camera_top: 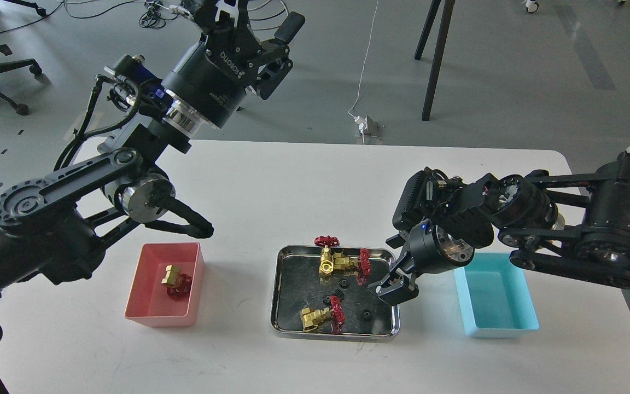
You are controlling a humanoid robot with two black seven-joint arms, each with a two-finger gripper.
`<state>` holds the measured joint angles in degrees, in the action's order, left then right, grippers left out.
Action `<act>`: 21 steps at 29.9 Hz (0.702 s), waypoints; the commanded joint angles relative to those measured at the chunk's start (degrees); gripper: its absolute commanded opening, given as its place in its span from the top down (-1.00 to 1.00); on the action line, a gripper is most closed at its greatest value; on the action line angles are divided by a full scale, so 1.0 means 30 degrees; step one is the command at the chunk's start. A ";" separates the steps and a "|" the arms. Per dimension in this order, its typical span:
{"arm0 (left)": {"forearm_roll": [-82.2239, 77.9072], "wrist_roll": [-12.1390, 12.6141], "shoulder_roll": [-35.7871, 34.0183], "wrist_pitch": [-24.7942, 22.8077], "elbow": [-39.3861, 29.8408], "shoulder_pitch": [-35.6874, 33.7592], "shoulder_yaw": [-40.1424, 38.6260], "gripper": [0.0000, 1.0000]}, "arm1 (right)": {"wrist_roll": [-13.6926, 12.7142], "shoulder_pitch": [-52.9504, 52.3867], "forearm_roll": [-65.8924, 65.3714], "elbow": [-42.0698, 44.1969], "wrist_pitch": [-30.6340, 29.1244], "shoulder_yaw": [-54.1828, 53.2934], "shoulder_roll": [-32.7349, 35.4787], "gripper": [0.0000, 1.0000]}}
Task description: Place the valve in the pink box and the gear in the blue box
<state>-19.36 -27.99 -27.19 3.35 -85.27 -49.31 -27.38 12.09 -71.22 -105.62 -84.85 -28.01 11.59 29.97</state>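
One valve (174, 279) lies in the pink box (162, 318) at the left. The steel tray (278, 295) in the middle holds two valves at the back (330, 261) and one at the front (319, 318). Four black gears lie there too, at the centre (341, 283), below it (327, 299), and at the front right (366, 314). My right gripper (394, 288) hangs low over the tray's right edge, just above the front-right gear; its dark fingers cannot be told apart. The blue box (503, 330) at the right is empty. My left gripper (255, 19) is raised high behind the table, open and empty.
My left arm's elbow (140, 197) hangs over the table behind the pink box. My right arm (566, 230) stretches above the blue box's far side. Chair and table legs and cables stand on the floor beyond the table.
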 commanded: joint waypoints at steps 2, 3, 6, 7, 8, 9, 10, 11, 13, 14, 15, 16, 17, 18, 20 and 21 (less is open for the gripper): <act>0.0009 -0.0004 0.0652 0.0025 0.0094 0.0030 -0.0041 -0.82 | 0.0041 0.1207 -0.0768 0.0303 0.0002 0.0208 -0.0174 -0.88; 0.0009 -0.0004 0.0799 0.0026 0.0123 0.0030 -0.0042 -0.83 | 0.0041 0.1442 -0.1119 0.0507 0.0002 0.0179 -0.0321 -0.78; 0.0009 -0.0004 0.1005 0.0026 0.0123 0.0117 -0.0012 -0.83 | 0.0041 0.1796 -0.1503 0.0918 0.0002 0.0178 -0.1023 -0.47; 0.0009 -0.0004 0.1006 0.0026 0.0123 0.0263 -0.0012 -0.83 | 0.0012 0.1796 -0.1503 0.1035 0.0002 0.0179 -0.1258 -0.35; -0.0049 -0.0004 0.1035 0.0026 0.0152 0.0467 -0.0041 -0.84 | 0.0011 0.1796 -0.1532 0.1239 0.0002 0.0179 -0.1550 -0.21; -0.0050 -0.0004 0.1035 -0.0003 0.0152 0.0556 -0.0042 -0.84 | 0.0011 0.1796 -0.1532 0.1357 0.0002 0.0179 -0.1698 -0.17; -0.0050 -0.0004 0.1035 0.0025 0.0152 0.0615 -0.0042 -0.84 | 0.0011 0.1767 -0.1532 0.1504 0.0002 0.0179 -0.1873 -0.15; -0.0050 -0.0004 0.1035 0.0026 0.0181 0.0616 -0.0042 -0.84 | 0.0011 0.1796 -0.1532 0.1679 0.0002 0.0179 -0.2078 -0.14; -0.0050 -0.0004 0.1035 0.0025 0.0182 0.0732 -0.0042 -0.84 | 0.0011 0.1854 -0.1561 0.2176 0.0002 0.0208 -0.2663 -0.14; -0.0050 -0.0004 0.1035 -0.0003 0.0182 0.0849 -0.0042 -0.84 | -0.0018 0.1884 -0.1591 0.2469 0.0002 0.0237 -0.2956 -0.14; -0.0079 -0.0004 0.1035 -0.0004 0.0182 0.0908 -0.0071 -0.85 | -0.0018 0.1942 -0.1591 0.2704 0.0002 0.0237 -0.3191 -0.14; -0.0079 -0.0004 0.1035 -0.0004 0.0182 0.0909 -0.0042 -0.85 | -0.0018 0.1971 -0.1707 0.3025 0.0002 0.0266 -0.3454 -0.14; -0.0050 -0.0004 0.1035 -0.0004 0.0182 0.0909 -0.0042 -0.85 | -0.0018 0.2001 -0.1853 0.3289 0.0002 0.0354 -0.3689 -0.14; -0.0050 -0.0004 0.1035 -0.0004 0.0182 0.0938 -0.0042 -0.85 | -0.0018 0.2088 -0.1942 0.3466 0.0002 0.0557 -0.3837 -0.14; -0.0079 -0.0004 0.1064 -0.0004 0.0182 0.1084 -0.0042 -0.85 | 0.0011 0.2060 -0.2001 0.3789 0.0002 0.1055 -0.4188 -0.13; -0.0079 -0.0004 0.1064 -0.0004 0.0182 0.1142 -0.0042 -0.86 | 0.0011 0.2089 -0.2001 0.3935 0.0002 0.1203 -0.4364 -0.13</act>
<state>-19.55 -28.00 -24.07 3.34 -84.72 -46.34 -27.50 12.04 -65.09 -111.39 -74.40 -28.00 13.71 18.33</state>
